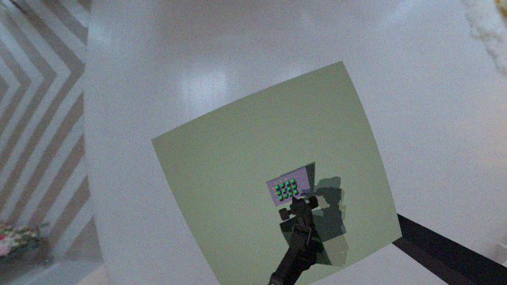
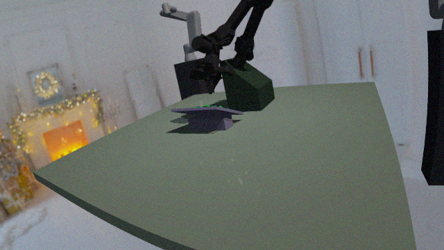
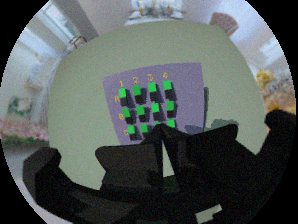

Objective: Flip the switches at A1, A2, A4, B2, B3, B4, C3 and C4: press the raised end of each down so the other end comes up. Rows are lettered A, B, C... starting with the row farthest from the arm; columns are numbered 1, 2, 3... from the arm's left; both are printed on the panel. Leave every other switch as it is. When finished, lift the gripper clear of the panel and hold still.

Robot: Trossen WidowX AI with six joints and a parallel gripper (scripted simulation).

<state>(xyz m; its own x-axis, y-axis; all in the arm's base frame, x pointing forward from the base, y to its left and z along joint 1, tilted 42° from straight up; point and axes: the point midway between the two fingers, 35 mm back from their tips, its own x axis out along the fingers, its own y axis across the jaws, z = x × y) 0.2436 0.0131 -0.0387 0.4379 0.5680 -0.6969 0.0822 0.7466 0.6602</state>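
1. Here's the claw [image 1: 294, 199] [image 2: 211, 92] [image 3: 160, 127], fingers together on nothing, hanging just above the panel in the exterior view.
2. Below it, the panel [image 1: 303, 176] [image 2: 192, 110] [image 3: 191, 90] sits about midway between the table's arm-side edge and its far edge, between the side edges.
3. Its long axis runs alongside the table's [image 1: 238, 138] [image 2: 277, 156] [image 3: 80, 100] far edge, numbered side facing that way.
4. Exterior shows a supporting block [image 2: 208, 122] underneath, hidden from above; wrist gives us readable numbers [image 3: 150, 78], the claw partly covering C3.
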